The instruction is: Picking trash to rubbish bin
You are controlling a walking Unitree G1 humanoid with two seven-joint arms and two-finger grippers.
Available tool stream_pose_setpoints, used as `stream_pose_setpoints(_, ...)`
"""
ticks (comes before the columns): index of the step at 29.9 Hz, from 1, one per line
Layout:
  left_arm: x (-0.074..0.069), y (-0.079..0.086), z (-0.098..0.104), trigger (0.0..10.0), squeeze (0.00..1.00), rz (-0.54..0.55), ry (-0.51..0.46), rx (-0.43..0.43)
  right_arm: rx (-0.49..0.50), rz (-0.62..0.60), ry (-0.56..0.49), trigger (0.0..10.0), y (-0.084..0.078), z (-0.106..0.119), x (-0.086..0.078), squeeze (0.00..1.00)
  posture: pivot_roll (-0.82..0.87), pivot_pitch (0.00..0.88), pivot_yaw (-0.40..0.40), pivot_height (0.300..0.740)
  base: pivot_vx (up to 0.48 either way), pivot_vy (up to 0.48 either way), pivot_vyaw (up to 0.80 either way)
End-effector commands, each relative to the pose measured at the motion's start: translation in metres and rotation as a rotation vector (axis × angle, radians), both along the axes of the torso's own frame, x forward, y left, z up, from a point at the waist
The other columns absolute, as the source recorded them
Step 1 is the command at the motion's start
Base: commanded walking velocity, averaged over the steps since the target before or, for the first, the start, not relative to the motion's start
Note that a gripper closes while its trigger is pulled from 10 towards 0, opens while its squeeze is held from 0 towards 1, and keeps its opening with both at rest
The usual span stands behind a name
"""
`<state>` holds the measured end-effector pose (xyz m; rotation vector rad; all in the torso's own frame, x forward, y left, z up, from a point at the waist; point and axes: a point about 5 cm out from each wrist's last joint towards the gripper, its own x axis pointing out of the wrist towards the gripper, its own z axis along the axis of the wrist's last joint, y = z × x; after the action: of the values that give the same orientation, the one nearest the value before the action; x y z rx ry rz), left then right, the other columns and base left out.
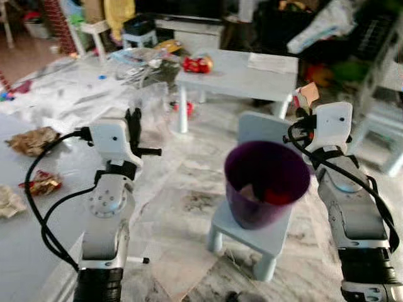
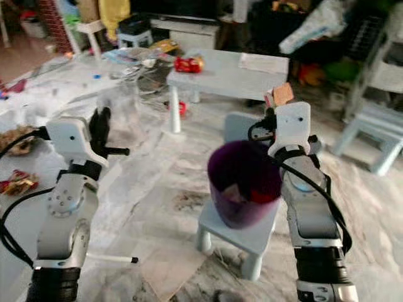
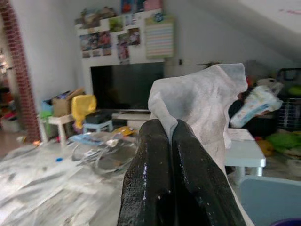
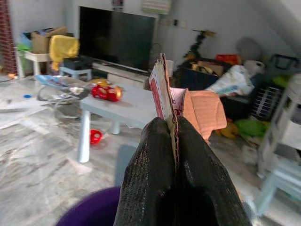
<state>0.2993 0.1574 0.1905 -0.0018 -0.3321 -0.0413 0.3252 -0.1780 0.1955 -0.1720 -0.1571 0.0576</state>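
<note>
Above purple bin, raised right hand

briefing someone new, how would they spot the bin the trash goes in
Find the small pale blue stool on the marble floor between the robot's two arms. The bin stands on it: a round, open, dark purple pot with scraps already inside, the only purple thing nearby.

light: soft, even daylight, bright on the pale floor | shadows: faint, under the stool | blur: both eye views soft throughout, background clutter smeared | wrist views: black fingers close and sharp with wet-looking sheen, room behind hazy
</note>
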Motion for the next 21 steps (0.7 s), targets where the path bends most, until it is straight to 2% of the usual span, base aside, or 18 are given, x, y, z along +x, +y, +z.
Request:
stream_pose_setpoints(1, 0.0006, -0.0054, -0.0017, 0.0, 0.00, -0.022, 0.013, -0.009, 0.001, -0.006, -0.002, 10.0, -0.0026, 0.0021, -0.0009, 0.00, -0.10, 0.052, 0.047, 0.740, 0.000, 0.000, -0.80)
stream_pose_setpoints(14, 0.0031, -0.0065, -0.0014, 0.0, 0.00, -0.035, 0.013, -0.001, 0.013, -0.001, 0.016, 10.0, -0.0011, -0.0023, -0.0002, 0.00, -0.10, 0.047, 0.049, 0.740, 0.000, 0.000, -0.80)
stream_pose_setpoints(16, 0.0037, -0.0083, -0.0021, 0.0, 0.00, -0.040, 0.015, 0.002, 0.033, 0.002, 0.014, 10.0, -0.0006, -0.0029, 0.0000, 0.00, -0.10, 0.047, 0.049, 0.740, 0.000, 0.000, -0.42)
stream_pose_setpoints(21, 0.0067, -0.0124, -0.0109, 0.0, 0.00, -0.041, 0.045, 0.008, 0.011, 0.034, 0.011, 10.0, 0.0041, -0.0065, 0.0007, 0.00, -0.10, 0.049, 0.055, 0.740, 0.000, 0.000, 0.00)
